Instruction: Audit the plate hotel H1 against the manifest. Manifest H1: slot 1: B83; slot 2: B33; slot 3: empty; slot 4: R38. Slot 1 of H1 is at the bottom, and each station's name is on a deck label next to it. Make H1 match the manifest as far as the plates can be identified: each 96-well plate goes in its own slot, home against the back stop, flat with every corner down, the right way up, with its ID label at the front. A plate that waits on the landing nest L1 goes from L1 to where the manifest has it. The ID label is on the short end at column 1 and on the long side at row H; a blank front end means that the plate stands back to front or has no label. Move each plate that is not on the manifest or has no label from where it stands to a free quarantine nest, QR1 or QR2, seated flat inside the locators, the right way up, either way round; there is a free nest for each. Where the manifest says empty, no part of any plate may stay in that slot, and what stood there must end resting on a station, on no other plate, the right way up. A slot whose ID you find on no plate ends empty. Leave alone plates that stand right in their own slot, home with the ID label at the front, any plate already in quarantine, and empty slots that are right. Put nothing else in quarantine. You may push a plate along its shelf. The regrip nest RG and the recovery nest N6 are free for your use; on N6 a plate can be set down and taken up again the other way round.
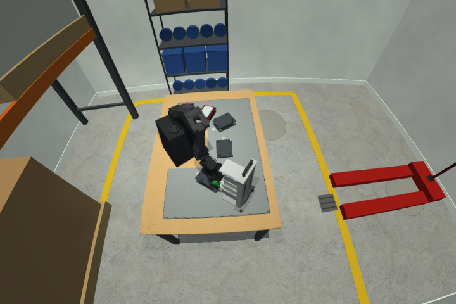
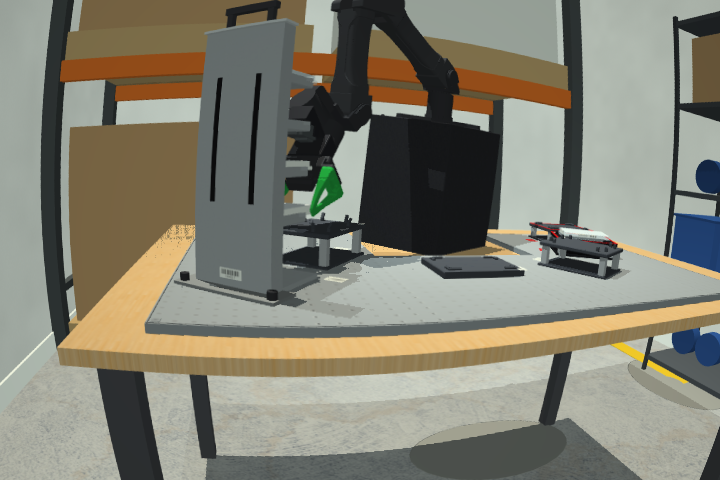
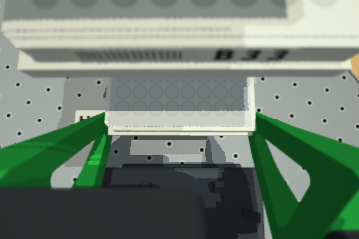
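Observation:
The hotel H1 [image 1: 246, 186] [image 2: 233, 152] stands at the near right of the deck. My gripper [image 1: 218, 185] [image 2: 311, 212] [image 3: 179, 119] is at its open front, low down, about level with the lowest shelf. It is shut on the two long sides of a pale 96-well plate [image 3: 179, 119], whose near end sticks out between the fingertips. No ID can be read on that end. Above it and farther in is another plate [image 3: 153, 32], with B33 at its front end. Other slots are hidden.
A raised black nest [image 1: 203, 180] [image 2: 349, 228] [image 3: 138, 179] stands before H1. A low dark nest [image 1: 224, 147] [image 2: 468, 267] and a raised nest [image 1: 223, 121] [image 2: 579, 247] lie beyond. A white plate [image 1: 208, 111] [image 2: 584, 233] lies in a red-edged nest; another red-edged nest [image 1: 188, 105] is beside it.

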Robot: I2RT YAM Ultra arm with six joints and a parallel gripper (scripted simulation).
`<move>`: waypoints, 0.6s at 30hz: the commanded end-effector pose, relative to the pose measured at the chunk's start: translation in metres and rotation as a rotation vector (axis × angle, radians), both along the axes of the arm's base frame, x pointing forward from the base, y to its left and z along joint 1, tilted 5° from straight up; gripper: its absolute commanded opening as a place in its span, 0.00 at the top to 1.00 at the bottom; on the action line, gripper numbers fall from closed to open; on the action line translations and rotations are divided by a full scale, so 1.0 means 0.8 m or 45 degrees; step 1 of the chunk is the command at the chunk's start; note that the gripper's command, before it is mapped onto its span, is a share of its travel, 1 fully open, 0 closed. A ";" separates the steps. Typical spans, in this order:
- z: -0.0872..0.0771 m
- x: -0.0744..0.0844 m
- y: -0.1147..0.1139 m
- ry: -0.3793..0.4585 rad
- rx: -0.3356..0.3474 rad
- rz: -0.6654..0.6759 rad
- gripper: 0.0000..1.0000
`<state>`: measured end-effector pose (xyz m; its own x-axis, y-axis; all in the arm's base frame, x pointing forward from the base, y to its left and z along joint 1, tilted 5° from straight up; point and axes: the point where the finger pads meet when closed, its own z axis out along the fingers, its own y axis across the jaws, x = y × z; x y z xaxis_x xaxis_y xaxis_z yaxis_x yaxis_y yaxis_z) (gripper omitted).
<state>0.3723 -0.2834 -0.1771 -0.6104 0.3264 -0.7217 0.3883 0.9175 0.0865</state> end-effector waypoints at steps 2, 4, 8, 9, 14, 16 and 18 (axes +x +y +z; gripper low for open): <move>0.016 -0.004 -0.006 -0.033 -0.028 -0.002 0.14; 0.016 -0.007 -0.005 -0.033 -0.028 -0.002 0.14; 0.016 -0.013 -0.002 -0.032 -0.028 -0.002 0.14; 0.016 -0.015 -0.002 -0.032 -0.028 -0.002 0.14; 0.016 -0.023 0.002 -0.032 -0.028 -0.002 0.14; 0.016 -0.023 0.002 -0.032 -0.028 -0.002 0.14; 0.015 -0.026 0.003 -0.032 -0.027 -0.003 0.14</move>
